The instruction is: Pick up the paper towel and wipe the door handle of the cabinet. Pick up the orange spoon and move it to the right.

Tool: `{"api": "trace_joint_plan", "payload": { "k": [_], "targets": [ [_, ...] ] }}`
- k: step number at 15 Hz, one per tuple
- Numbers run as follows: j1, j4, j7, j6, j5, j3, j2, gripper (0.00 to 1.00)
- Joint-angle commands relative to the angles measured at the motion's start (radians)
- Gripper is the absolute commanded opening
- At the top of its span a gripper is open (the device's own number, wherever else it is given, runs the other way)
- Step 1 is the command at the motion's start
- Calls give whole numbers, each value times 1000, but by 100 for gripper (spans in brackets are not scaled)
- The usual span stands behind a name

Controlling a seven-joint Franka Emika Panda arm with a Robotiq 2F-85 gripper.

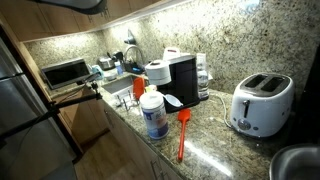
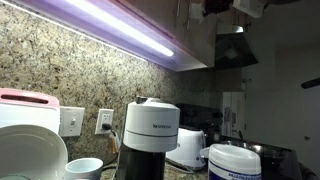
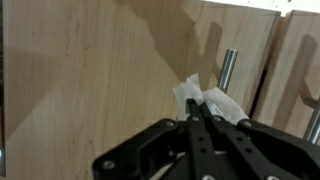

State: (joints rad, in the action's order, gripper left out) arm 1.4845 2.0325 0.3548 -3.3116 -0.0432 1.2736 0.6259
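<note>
The paper towel (image 3: 208, 98) is pinched in the gripper's (image 3: 203, 112) narrow fingers just beside the cabinet's (image 3: 90, 80) steel door handle (image 3: 228, 72), seemingly poised to wipe it; the orange spoon (image 1: 183, 132) waits by the counter's (image 1: 215, 150) front edge, near the toaster (image 1: 261, 103).

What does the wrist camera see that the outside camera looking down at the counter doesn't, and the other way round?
Only the wrist view: the gripper pinching the white paper towel close to the metal door handle. Only the exterior view: the orange spoon, toaster and coffee machine on the counter. Both: light wooden cabinet fronts.
</note>
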Motion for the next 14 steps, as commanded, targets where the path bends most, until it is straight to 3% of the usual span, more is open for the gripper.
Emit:
{"api": "trace_joint_plan", "payload": {
  "k": [1,5,14],
  "targets": [
    [14,-55,-65,55,-12,16,-29,1],
    [27,-89,-109,123,18,32,-4,1],
    [162,-196,-122,228,31,181,6,1]
  ]
}}
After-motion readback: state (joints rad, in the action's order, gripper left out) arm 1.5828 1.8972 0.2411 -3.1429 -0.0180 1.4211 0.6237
